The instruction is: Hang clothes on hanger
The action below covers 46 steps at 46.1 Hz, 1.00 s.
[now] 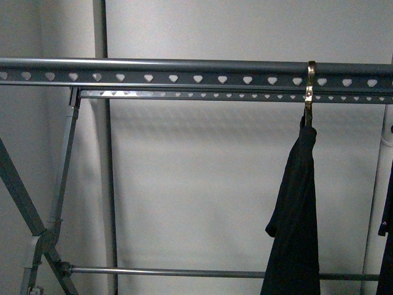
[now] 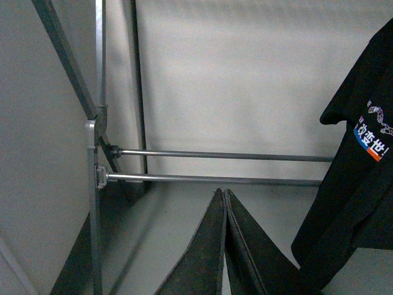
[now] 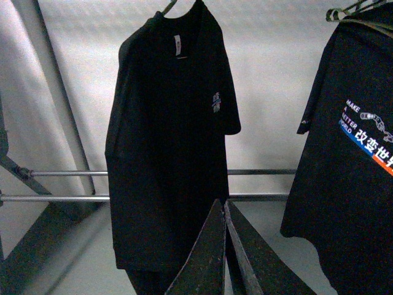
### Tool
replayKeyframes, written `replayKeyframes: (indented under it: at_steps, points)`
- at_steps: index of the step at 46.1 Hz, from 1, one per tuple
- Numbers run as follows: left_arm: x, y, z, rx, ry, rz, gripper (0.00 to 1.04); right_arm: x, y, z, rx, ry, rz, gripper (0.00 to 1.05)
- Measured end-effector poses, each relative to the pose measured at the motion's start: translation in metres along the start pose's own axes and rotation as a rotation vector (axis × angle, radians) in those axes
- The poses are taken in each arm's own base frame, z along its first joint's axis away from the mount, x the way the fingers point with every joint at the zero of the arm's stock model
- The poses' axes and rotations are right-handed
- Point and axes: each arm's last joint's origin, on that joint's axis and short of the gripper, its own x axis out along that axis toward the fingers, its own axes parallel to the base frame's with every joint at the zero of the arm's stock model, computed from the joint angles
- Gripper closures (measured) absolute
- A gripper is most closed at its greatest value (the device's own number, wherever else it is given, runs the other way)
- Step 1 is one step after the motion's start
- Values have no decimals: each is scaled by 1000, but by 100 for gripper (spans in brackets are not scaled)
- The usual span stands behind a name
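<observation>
The black T-shirt (image 3: 350, 184) with white Chinese characters and a blue-orange print hangs on a shiny hanger (image 3: 350, 11). It also shows in the left wrist view (image 2: 356, 184). The grey rack (image 1: 184, 78) has rails with heart-shaped holes. In the front view a black garment (image 1: 298, 215) hangs edge-on from a brass hook (image 1: 311, 86) on the rail; no print shows there. My left gripper (image 2: 225, 192) is shut and empty, low beside the printed T-shirt. My right gripper (image 3: 223, 201) is shut and empty, below and between the two shirts. Neither arm shows in the front view.
Another black shirt (image 3: 172, 141) with only a tiny white mark hangs beside the printed one. A dark strip of cloth (image 1: 387, 246) shows at the front view's right edge. Low crossbars (image 2: 215, 178) and diagonal legs (image 1: 18, 196) stand at the left. A pale wall is behind.
</observation>
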Motion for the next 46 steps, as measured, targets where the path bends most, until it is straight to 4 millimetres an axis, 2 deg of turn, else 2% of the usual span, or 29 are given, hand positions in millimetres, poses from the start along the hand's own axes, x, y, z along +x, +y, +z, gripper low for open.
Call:
replayKeyframes:
  at_steps: [21,26,36,38,46]
  points:
    - [0,0,0,0,0,0,101,0,0,-16,0,0,0,102]
    - [0,0,0,0,0,0,101,0,0,-27,0,0,0,102]
    - [0,0,0,0,0,0,101,0,0,-27,-2,-2,0,102]
    - [0,0,0,-1,0,0,99,0,0,-27,-2,-2,1,96]
    - [0,0,0,0,0,0,69,0,0,-27,-2,-2,0,66]
